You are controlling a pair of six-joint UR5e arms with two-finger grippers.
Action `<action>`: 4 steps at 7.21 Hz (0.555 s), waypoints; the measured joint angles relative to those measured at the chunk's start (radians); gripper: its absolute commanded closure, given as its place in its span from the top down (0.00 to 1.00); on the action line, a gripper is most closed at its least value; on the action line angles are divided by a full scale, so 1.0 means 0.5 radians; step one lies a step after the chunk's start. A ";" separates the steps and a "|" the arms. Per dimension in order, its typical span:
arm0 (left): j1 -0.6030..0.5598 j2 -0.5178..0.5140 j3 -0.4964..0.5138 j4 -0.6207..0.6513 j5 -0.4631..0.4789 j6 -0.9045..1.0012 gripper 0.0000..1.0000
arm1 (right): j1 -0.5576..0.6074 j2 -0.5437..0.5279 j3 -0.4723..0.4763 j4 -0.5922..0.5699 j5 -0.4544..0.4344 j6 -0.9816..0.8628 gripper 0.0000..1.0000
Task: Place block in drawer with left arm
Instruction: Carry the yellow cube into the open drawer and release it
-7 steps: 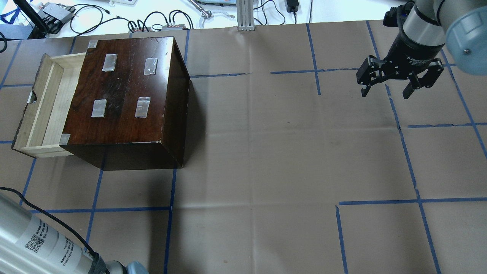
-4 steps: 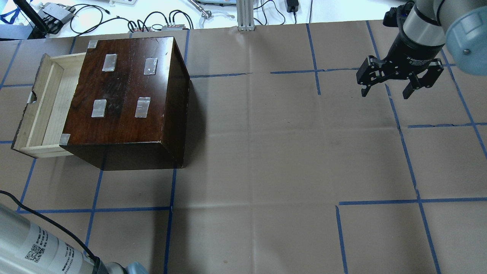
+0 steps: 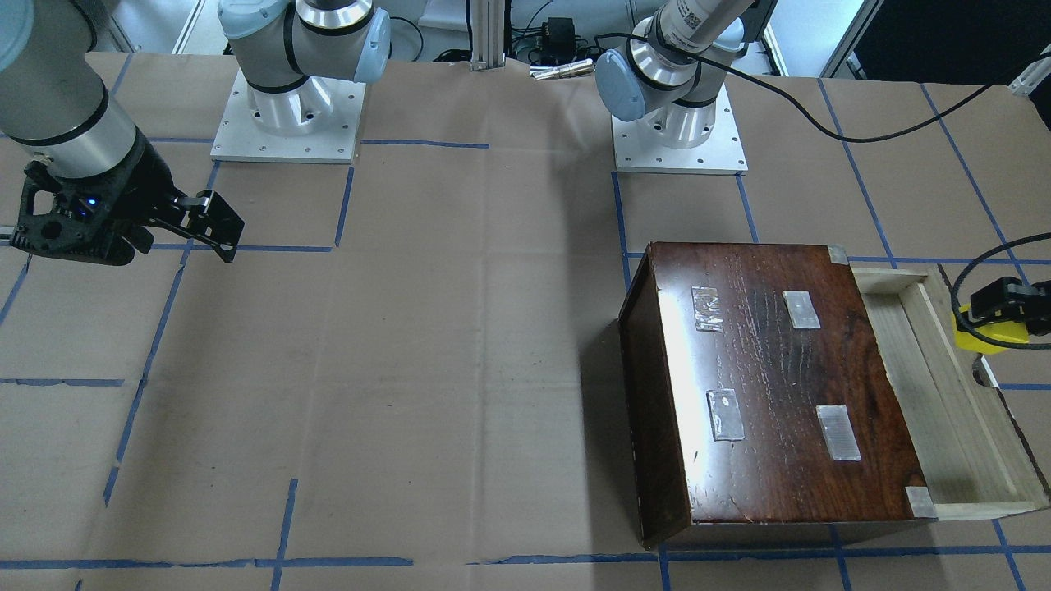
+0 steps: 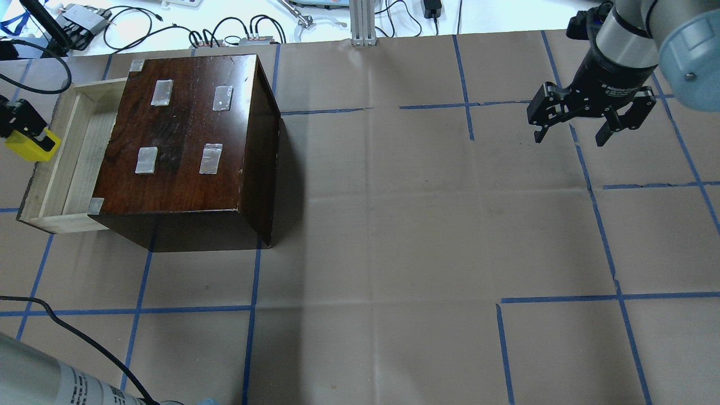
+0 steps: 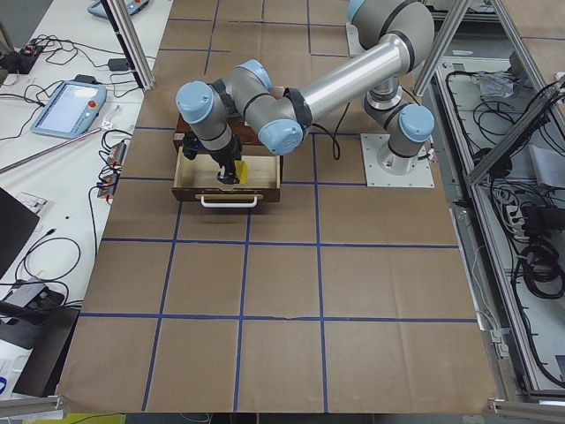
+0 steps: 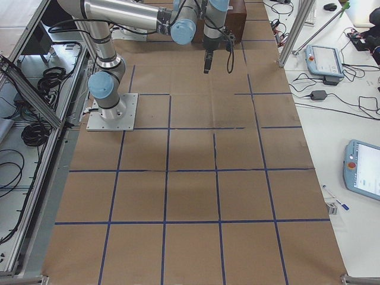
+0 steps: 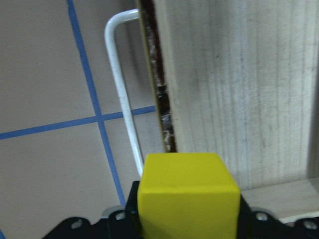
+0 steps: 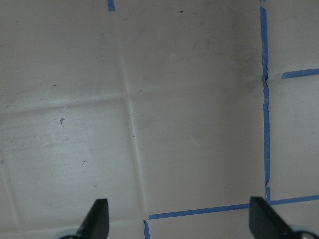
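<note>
The small yellow block (image 4: 32, 147) is a cube, so it has no long axis. Seen from overhead, its edges sit a little skewed to the drawer (image 4: 61, 223). The left gripper (image 4: 25, 133) has it pinched between its black fingers, one flat face turned up at the wrist camera. It hangs in the air right at the drawer's dark front panel (image 7: 158, 107), by the white handle (image 7: 121, 94), not yet over the pale tray floor. The drawer is pulled out of the dark wooden box (image 4: 185, 135) toward the robot's left, its long side running away from the robot. Well apart, the right gripper (image 4: 570, 139) hovers above the paper-covered table (image 4: 394, 253), fingers spread wide and holding nothing.
</note>
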 measured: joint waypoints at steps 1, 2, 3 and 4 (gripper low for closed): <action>-0.032 0.026 -0.086 0.066 -0.032 -0.093 0.01 | 0.000 0.000 0.000 0.000 0.000 0.001 1.00; -0.042 0.023 -0.134 0.098 -0.058 -0.180 0.01 | 0.000 0.000 0.000 0.000 0.000 0.001 1.00; -0.044 0.014 -0.157 0.120 -0.088 -0.260 0.01 | 0.000 0.000 0.000 0.000 0.000 0.001 1.00; -0.045 -0.011 -0.161 0.149 -0.101 -0.294 0.02 | 0.000 0.000 0.000 0.000 0.000 0.000 1.00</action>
